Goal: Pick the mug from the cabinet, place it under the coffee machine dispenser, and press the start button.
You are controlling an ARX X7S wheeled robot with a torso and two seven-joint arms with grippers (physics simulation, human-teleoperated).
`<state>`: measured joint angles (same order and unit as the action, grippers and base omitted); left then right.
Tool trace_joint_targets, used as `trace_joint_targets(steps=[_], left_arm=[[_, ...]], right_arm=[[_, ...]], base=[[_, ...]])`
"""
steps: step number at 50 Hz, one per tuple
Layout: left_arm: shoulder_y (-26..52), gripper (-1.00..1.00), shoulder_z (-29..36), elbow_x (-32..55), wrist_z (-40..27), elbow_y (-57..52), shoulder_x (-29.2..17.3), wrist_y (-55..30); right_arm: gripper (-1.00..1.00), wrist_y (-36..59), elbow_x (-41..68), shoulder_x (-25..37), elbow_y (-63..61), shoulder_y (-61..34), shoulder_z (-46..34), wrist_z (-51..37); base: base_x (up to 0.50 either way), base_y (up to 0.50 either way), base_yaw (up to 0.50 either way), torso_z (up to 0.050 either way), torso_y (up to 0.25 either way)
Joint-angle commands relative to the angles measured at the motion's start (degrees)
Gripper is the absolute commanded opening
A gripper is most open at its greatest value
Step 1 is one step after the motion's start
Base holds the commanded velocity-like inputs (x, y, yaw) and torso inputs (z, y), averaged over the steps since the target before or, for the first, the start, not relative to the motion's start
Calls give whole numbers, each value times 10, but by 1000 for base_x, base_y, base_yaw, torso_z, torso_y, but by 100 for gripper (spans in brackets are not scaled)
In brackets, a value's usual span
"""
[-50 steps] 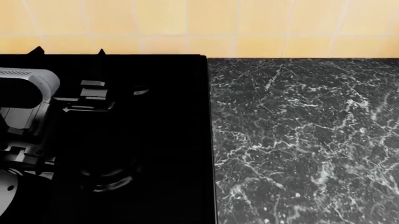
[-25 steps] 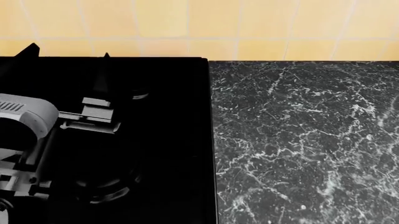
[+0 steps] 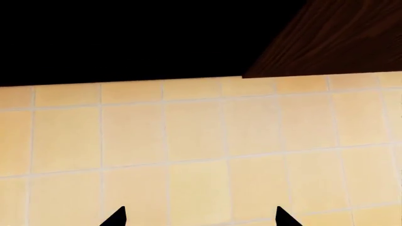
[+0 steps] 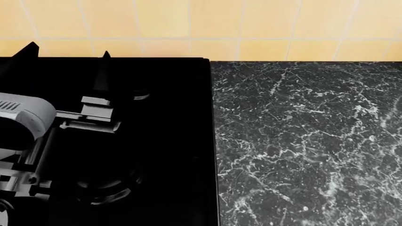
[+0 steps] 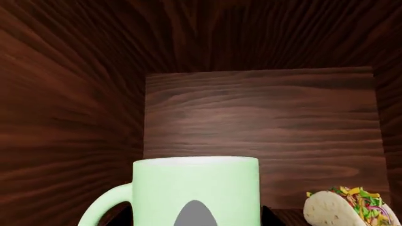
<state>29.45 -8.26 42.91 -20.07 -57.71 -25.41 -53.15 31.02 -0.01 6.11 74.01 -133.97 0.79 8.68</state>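
The pale mint-green mug (image 5: 195, 183) stands inside the dark wood cabinet (image 5: 264, 117), its loop handle (image 5: 103, 209) off to one side. My right gripper (image 5: 197, 214) is shut on the mug, a dark fingertip (image 5: 265, 213) showing at each side of its body. It does not show in the head view. My left gripper (image 3: 199, 217) is open with nothing between its fingers. It points at the tiled wall (image 3: 188, 150) over the black stove (image 4: 163, 141), and its dark fingers (image 4: 104, 70) are faint there. The coffee machine dispenser and start button are out of view.
A taco (image 5: 349, 207) lies on the cabinet shelf beside the mug. Right of the stove runs a dark marble counter (image 4: 308, 141) below the yellow tiled wall (image 4: 220, 23). A wood cabinet corner (image 3: 339, 37) hangs above the tiles.
The head view tilted a little, so the stove's back edge sits lower. My left arm dropped lower in the view with fingers still spread. Hardly anything moved in the last half second.
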Motion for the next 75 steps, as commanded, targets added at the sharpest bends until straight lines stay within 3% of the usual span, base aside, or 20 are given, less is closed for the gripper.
trace_joint_targets(steps=[1,16,39,59,67,75], left_arm=[[28,100,3,2,-2,93,6,3],[22,100,0,7,-6,88,2,6],[21,100,-3,21,-11,81,-4,8],[10,100,3,10,-5,93,-6,28],[7,100,4,11,-7,92,-6,32],[5,100,5,13,-8,92,-7,33]], right_arm=[[-100,-53,9,6,-36,-10,-5,18],[-100,-25,-11,12,-76,-10,-11,45],[-100,2,-20,19,-90,-10,-10,51],[-100,93,27,46,-187,-10,-4,99],[-100,277,59,44,-484,105,25,94],[-100,416,90,43,-679,175,54,92]], base=[[17,0,-10,0,0],[-1,6,-9,0,0],[-492,137,0,0,0],[0,0,0,0,0],[0,0,0,0,0],[0,0,0,0,0]])
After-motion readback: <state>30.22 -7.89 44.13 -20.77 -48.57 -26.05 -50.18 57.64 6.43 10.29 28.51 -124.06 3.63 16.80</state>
